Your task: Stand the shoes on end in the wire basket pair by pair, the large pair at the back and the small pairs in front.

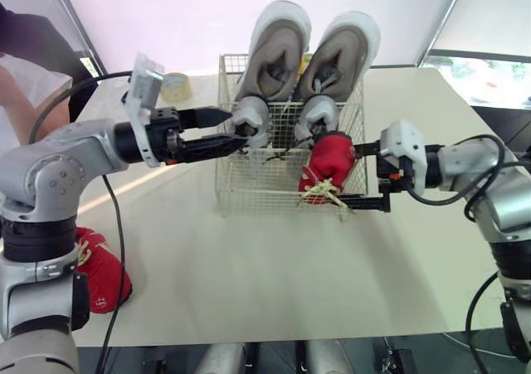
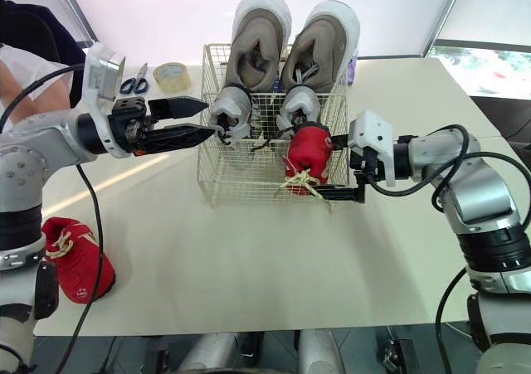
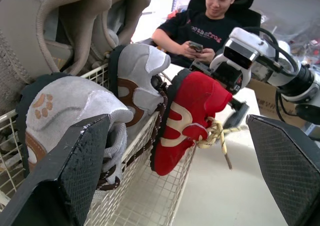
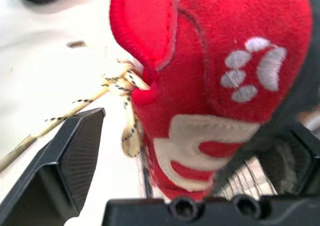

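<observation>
Strong daylight enters by the window behind the wire basket; the pane is washed out. Before the basket the table carries soft shadows, left of it a bright streak.

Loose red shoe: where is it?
In the eye views the loose red shoe lies on the table at the robot's far left, near the front edge, well apart from the basket.

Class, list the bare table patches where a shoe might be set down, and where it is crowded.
Free: the table in front of the wire basket; also its far right corner. Crowded: the basket itself; tape and scissors behind its left.
</observation>
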Robot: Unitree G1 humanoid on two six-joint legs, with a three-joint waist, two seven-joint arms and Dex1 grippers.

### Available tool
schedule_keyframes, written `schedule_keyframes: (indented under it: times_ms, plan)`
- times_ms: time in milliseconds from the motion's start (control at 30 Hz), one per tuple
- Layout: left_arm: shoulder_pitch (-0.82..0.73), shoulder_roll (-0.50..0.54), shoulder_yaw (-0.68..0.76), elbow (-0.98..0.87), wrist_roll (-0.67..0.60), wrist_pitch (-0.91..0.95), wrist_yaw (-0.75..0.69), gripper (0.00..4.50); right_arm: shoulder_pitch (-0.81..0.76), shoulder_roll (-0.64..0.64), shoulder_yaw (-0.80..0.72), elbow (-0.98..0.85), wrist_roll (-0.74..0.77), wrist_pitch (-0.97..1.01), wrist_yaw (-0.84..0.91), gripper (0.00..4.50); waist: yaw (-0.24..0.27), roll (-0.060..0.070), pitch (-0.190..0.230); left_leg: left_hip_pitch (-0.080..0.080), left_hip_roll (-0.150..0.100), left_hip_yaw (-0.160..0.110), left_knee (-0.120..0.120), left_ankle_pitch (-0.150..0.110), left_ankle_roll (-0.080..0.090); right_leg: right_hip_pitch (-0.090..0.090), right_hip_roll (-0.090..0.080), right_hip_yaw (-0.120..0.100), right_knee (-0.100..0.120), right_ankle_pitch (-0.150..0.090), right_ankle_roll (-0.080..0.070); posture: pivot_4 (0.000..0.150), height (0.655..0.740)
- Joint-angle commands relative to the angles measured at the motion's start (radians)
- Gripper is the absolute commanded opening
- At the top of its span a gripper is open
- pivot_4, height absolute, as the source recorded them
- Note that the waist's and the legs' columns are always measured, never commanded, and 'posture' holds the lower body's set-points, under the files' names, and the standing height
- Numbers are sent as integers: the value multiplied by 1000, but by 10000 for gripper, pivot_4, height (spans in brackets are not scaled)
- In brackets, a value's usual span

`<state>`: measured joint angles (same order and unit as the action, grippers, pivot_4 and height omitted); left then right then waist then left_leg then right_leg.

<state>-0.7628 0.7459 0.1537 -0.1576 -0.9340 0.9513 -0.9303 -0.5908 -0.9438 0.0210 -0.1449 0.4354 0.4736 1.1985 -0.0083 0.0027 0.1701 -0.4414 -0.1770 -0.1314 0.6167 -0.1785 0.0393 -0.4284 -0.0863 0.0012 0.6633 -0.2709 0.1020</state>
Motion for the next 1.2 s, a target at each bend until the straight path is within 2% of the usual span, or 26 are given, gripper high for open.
schedule_keyframes:
  times_ms: [33, 233, 400, 533, 567, 667, 800, 900, 1000, 1133, 1200]
  plan:
    - [11, 21, 44, -33, -15, 1, 6, 45000, 3, -69, -123, -79, 19, 22, -28, 44897, 1, 0, 0, 0, 0, 0, 0, 0, 0, 0, 0, 0, 0, 0, 0, 1500, 7400]
    - [73, 84, 116, -87, -53, 50, 50, 45000, 57, -187, -260, -126, 36, 48, -9, 44897, -2, 0, 0, 0, 0, 0, -1, 0, 0, 0, 0, 0, -1, 0, 0, 1500, 7400]
    - [151, 179, 233, -129, -106, 130, 115, 45000, -71, -228, -240, -58, 46, -13, 53, 44897, -9, 2, 1, 0, 1, 0, -1, 0, 0, -1, 0, 0, 0, -2, -3, 1500, 7400]
    - [287, 277, 381, -186, -119, 215, 188, 45000, -333, -110, -141, 34, 147, 17, 150, 44897, -15, 3, 1, 1, 1, 2, -2, 0, 0, -1, -1, 0, 0, -2, -4, 1500, 7400]
    - [312, 291, 405, -193, -121, 224, 201, 45000, -366, -89, -123, 44, 155, 20, 167, 44897, -14, 2, 2, 1, 1, 3, -3, 0, 0, -1, -1, 0, 0, -2, -4, 1500, 7400]
    - [480, 320, 619, -269, -116, 385, 306, 45000, -420, 49, -21, 46, 184, -19, 270, 44897, -14, 1, 1, 2, 2, 3, -4, -1, 1, -1, -1, 0, -1, -2, -4, 1500, 7400]
    - [638, 313, 795, -355, -112, 531, 382, 45000, -420, 130, 44, 73, 133, -101, 334, 44897, 2, 1, 2, 1, 2, 3, -4, -1, 2, -2, -1, 0, 0, -1, -1, 1500, 7400]
    - [783, 278, 969, -405, -43, 645, 485, 45000, -404, 195, 112, 123, 71, -211, 378, 44897, 18, 0, 1, 2, 2, 3, -3, -2, 1, -4, -1, 0, -2, -1, -1, 1500, 7400]
    - [918, 229, 1106, -409, -27, 663, 542, 45000, -411, 241, 134, 163, 57, -251, 403, 44897, 17, 0, 1, 5, 2, 4, -3, -2, 2, -1, -1, 2, -2, -1, -1, 1500, 7400]
    - [999, 167, 1151, -406, -11, 663, 591, 45000, -428, 266, 137, 189, 50, -264, 414, 44897, 25, 0, 1, 6, 2, 4, -4, -2, 1, -1, -1, 1, 0, -2, -4, 1500, 7400]
    - [977, 125, 1139, -369, 22, 663, 635, 45000, -433, 267, 137, 192, 47, -263, 415, 44897, 24, 1, 1, 8, 2, 4, -4, -2, 1, 1, -1, 2, -1, -2, -5, 1500, 7400]
